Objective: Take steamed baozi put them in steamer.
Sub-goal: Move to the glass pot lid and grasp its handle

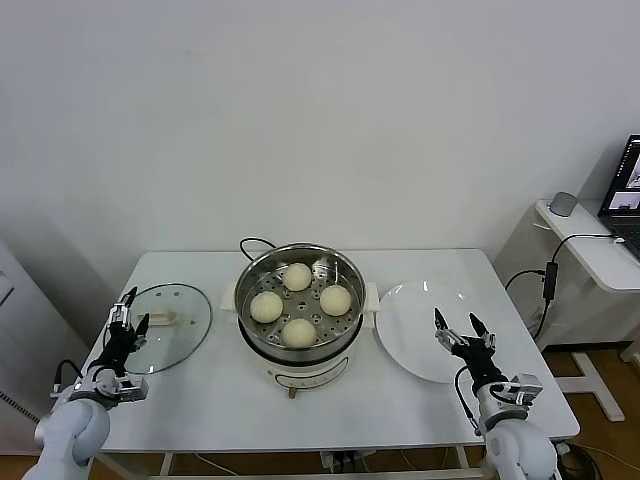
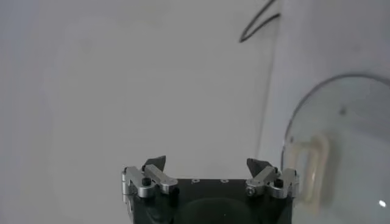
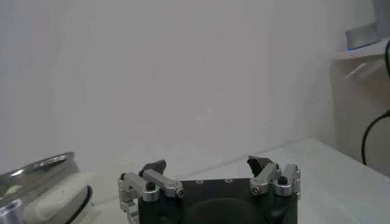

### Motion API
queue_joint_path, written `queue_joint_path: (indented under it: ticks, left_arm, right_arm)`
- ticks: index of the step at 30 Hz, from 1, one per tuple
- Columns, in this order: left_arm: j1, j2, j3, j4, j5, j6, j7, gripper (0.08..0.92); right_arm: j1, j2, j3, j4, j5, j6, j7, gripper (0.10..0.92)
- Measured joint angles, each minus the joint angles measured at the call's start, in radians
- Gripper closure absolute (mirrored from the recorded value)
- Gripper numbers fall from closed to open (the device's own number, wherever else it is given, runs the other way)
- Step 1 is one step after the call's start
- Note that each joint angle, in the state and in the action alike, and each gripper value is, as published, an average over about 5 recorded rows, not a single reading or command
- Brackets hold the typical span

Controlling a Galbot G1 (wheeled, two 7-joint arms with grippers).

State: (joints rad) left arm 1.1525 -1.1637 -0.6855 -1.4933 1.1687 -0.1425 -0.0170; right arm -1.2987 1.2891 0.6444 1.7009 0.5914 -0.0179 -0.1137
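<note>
Sitting inside the round shiny stainless-steel steamer (image 1: 300, 285), all four pale round dough baozi (image 1: 266, 306) look placed. Left gripper (image 1: 127, 313) and right gripper (image 1: 461, 327) hang wide open, empty; best keep both clear of the pot.

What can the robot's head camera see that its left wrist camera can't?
Only the head view shows four steamed baozi in the steamer, the white plate, and the open right tool. Only the left wrist view shows the glass lid's handle close up. Both show the glass lid and the open, empty left tool.
</note>
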Motion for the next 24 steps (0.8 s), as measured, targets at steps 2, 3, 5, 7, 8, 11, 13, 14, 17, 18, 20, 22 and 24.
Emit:
queue_joint_path:
  ticks: [2,3,5,7,8,11,13,14,17,18,20,22,24]
  left_arm:
    - [-0.011,0.007,0.006,0.027,0.007,-0.011,-0.001,0.177]
    - [-0.016,0.01,0.009,0.039,0.01,-0.014,-0.001,0.177]
    - [-0.025,0.015,0.014,0.06,0.013,-0.019,0.0,0.177]
    - [-0.035,0.018,0.019,0.079,0.016,-0.022,0.0,0.177]
    - [-0.04,0.018,0.021,0.089,0.018,-0.023,0.0,0.177]
    - [-0.057,0.018,0.025,0.116,0.027,-0.022,-0.004,0.177]
    - [-0.07,0.017,0.026,0.134,0.036,-0.02,-0.007,0.177]
    - [-0.077,0.015,0.026,0.143,0.041,-0.019,-0.009,0.177]
    - [-0.098,0.01,0.029,0.167,0.056,-0.012,-0.013,0.177]
    - [-0.106,0.008,0.03,0.175,0.062,-0.009,-0.014,0.177]
    - [-0.12,0.004,0.034,0.19,0.072,-0.003,-0.016,0.177]
    - [-0.134,0.0,0.036,0.204,0.081,0.004,-0.018,0.177]
    - [-0.146,-0.005,0.038,0.217,0.09,0.011,-0.019,0.177]
  right_arm:
    - [-0.004,0.003,-0.001,0.0,-0.002,0.0,0.002,0.203]
    - [-0.004,0.004,-0.001,0.0,-0.004,-0.001,0.003,0.203]
    - [-0.005,0.005,-0.003,0.0,-0.006,-0.001,0.005,0.203]
    - [-0.003,0.006,-0.006,-0.002,-0.008,-0.001,0.007,0.203]
    - [-0.002,0.006,-0.007,-0.003,-0.009,0.0,0.008,0.203]
    - [0.001,0.008,-0.011,-0.005,-0.013,0.0,0.012,0.203]
    - [0.002,0.009,-0.015,-0.006,-0.015,0.002,0.014,0.203]
    - [0.002,0.01,-0.016,-0.006,-0.017,0.002,0.014,0.203]
    - [0.002,0.014,-0.019,-0.009,-0.022,0.004,0.015,0.203]
    - [0.002,0.015,-0.019,-0.01,-0.022,0.004,0.015,0.203]
    - [0.002,0.016,-0.019,-0.013,-0.023,0.005,0.016,0.203]
    - [0.002,0.017,-0.019,-0.016,-0.024,0.006,0.017,0.203]
    - [0.002,0.018,-0.019,-0.018,-0.024,0.007,0.017,0.203]
